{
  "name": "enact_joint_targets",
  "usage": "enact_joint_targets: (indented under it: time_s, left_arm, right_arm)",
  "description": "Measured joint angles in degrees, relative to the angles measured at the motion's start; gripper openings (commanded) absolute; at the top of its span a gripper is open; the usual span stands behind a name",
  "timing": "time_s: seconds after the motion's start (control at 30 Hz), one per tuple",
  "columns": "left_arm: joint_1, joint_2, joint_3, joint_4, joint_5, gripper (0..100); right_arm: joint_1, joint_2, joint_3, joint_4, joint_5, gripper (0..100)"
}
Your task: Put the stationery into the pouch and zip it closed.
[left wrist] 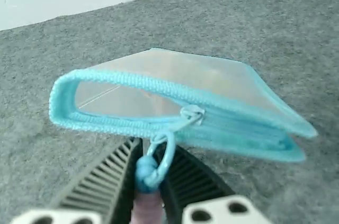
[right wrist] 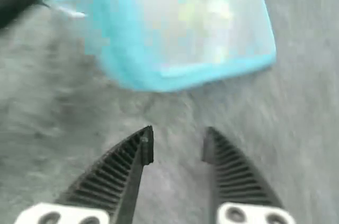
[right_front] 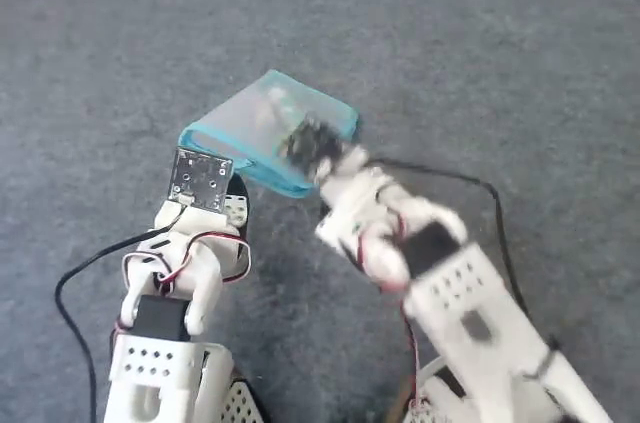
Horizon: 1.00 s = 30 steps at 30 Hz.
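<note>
Pouch [right_front: 270,125] sits on the grey carpet [right_front: 520,73], its zip part open at one end. Pale shapes show through its clear side, too blurred to name. At the zip, the left tool [left wrist: 152,152] is pinched on the zip pull [left wrist: 146,170]. Just beside the pouch, the right tool [right wrist: 177,142] hangs with jaws apart, holding nothing.

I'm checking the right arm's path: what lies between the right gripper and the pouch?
Only bare grey carpet, as the right wrist view shows: the right gripper hangs open, stopping short of the pouch.
</note>
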Motion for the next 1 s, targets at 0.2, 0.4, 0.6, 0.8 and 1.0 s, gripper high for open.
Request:
enact_joint_targets:
  time_s: [0.2, 0.4, 0.6, 0.8, 1.0]
  left_arm:
    - [0.0, 0.0, 0.0, 0.0, 0.0, 1]
    - [0.0, 0.0, 0.0, 0.0, 0.0, 1]
    - [0.0, 0.0, 0.0, 0.0, 0.0, 1]
    - [-0.2, 0.0, 0.0, 0.0, 0.3, 1]
    - [0.1, 0.0, 0.1, 0.0, 0.2, 1]
  right_arm:
    - [-5.9, -6.8, 3.3, -1.3, 3.2, 25.9]
    - [-6.5, 1.6, -0.4, -3.5, 5.1, 25.7]
    - [-6.4, 13.5, -7.9, -6.2, 5.9, 25.6]
    - [-6.1, 19.5, -12.3, -9.2, 6.0, 19.9]
    - [-5.4, 22.1, -15.5, -9.7, 5.7, 0.4]
